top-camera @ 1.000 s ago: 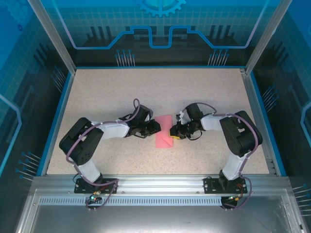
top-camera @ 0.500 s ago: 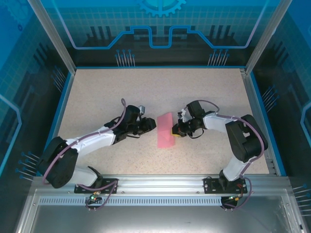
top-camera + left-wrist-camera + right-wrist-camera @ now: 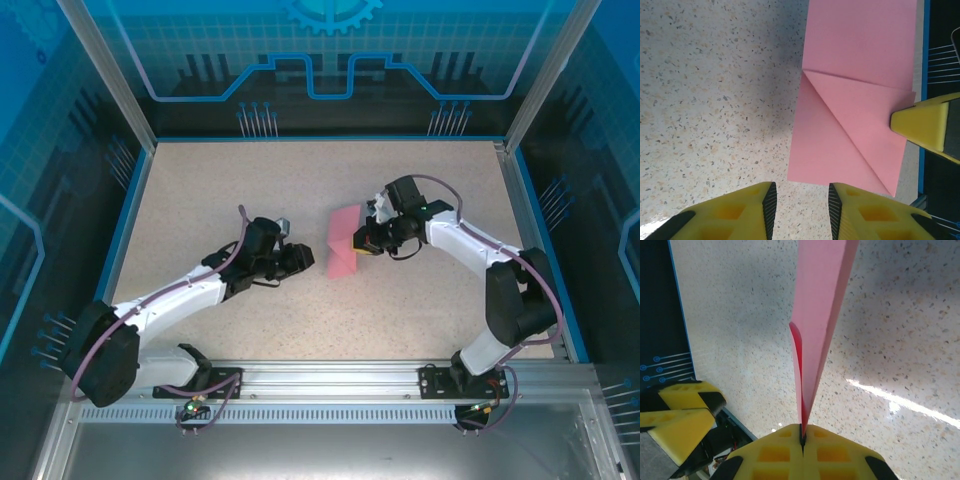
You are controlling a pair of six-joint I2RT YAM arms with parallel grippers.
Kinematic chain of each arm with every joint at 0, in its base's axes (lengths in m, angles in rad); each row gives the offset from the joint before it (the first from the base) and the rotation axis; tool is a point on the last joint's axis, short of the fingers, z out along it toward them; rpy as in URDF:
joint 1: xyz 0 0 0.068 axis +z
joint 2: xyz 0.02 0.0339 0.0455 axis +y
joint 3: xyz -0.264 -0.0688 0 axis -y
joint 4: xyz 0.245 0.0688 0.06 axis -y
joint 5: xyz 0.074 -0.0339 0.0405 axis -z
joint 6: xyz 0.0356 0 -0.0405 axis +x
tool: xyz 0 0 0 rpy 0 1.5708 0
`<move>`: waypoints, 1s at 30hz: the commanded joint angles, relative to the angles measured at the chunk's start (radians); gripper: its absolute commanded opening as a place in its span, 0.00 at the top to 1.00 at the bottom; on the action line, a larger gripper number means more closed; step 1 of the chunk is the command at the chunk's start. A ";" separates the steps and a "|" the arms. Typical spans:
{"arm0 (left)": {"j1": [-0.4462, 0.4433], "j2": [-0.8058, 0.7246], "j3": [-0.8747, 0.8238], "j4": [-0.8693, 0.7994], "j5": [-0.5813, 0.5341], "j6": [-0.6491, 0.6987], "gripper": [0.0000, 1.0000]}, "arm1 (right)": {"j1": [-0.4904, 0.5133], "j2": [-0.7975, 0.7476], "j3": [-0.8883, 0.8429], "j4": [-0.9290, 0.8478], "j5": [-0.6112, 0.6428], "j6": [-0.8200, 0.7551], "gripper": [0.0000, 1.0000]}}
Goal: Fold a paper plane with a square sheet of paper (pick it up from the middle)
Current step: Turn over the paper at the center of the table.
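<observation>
The square sheet of paper is pink, folded over, with a triangular flap creased on it. My right gripper is shut on its right edge and holds it tilted up off the table; it shows edge-on running out from the pinched fingertips. My left gripper stands open just left of the sheet, apart from it, with bare table between its fingers. The right gripper's yellow fingertip sits on the sheet's right edge. The paper plane is in view, only partly folded.
The speckled tabletop has a blue rim and metal frame posts around it. The left gripper's yellow fingers show low at the left in the right wrist view.
The right gripper shut on the sheet's edge and carried it up and toward the back. The left gripper let go, opened and drew back to the left.
</observation>
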 commanded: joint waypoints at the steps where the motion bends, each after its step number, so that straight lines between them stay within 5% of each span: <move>1: 0.009 0.003 0.047 -0.037 -0.015 0.022 0.64 | -0.018 0.009 0.037 -0.090 -0.027 -0.026 0.96; 11: 0.041 -0.022 0.051 -0.068 -0.008 0.052 0.63 | -0.017 0.060 0.123 -0.159 -0.027 -0.056 0.95; 18: 0.068 -0.061 0.023 -0.075 -0.024 0.066 0.61 | -0.015 0.033 0.186 -0.272 0.087 -0.091 0.96; 30: 0.107 -0.121 -0.033 -0.098 -0.088 0.046 0.59 | 0.110 0.006 0.334 -0.610 0.607 -0.165 0.97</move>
